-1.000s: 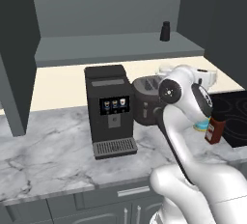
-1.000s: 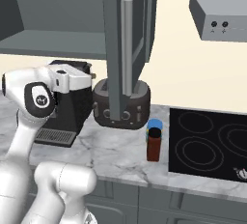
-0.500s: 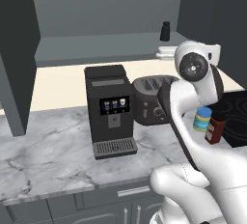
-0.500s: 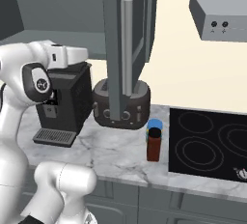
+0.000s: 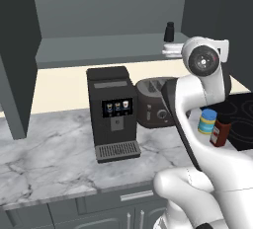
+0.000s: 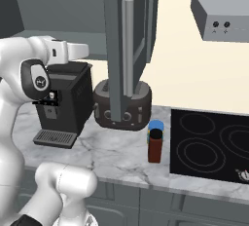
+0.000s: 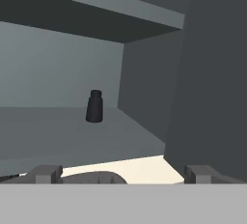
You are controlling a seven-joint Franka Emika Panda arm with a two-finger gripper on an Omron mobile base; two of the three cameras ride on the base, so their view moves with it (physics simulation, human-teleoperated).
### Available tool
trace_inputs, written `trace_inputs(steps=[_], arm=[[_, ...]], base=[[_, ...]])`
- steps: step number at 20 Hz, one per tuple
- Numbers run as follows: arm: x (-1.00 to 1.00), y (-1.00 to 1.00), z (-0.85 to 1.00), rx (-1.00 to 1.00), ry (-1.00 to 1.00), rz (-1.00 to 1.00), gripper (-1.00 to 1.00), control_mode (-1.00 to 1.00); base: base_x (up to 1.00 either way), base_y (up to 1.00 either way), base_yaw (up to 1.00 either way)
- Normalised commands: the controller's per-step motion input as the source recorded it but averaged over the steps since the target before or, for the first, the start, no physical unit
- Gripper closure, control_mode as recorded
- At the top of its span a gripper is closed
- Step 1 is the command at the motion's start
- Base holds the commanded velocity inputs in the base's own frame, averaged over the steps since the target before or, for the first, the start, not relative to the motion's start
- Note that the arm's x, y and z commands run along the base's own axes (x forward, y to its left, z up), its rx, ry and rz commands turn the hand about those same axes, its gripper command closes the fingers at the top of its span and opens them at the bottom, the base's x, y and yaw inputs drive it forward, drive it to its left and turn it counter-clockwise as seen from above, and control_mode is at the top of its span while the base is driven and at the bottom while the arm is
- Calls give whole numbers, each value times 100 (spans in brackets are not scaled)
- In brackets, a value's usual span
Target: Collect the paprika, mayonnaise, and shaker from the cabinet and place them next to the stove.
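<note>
Here the shaker stands upright on the grey inner shelf of the open cabinet, toward the shelf's right end and near the back wall; in the hand view the same shaker appears as a small dark cylinder with a narrower top, alone on the shelf and well apart from the fingertips. The gripper is raised to shelf height in front of the cabinet opening, its jaws spread wide and holding nothing. In the left base view the white hand sits just below and right of the shaker, apart from it.

On the marble counter, the paprika and the mayonnaise stand upright side by side, just beside the left edge of the stove. In the right base view the paprika stands in front of the mayonnaise, of which little more than the blue lid shows, and both sit just left of the stove.

A black coffee machine stands on the counter below the cabinet, with a dark toaster to its right, between it and the two jars. The cabinet door hangs open, its long vertical bar handle facing the right base camera and overlapping the toaster. A grey range hood is mounted on the wall above the stove.
</note>
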Motion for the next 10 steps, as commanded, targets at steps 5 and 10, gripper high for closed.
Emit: trace_inputs(steps=[5,10], arm=[[0,0,0,0,0,0,-100,-100],[23,7,0,0,0,0,-100,-100]], base=[[0,0,0],[0,0,0]])
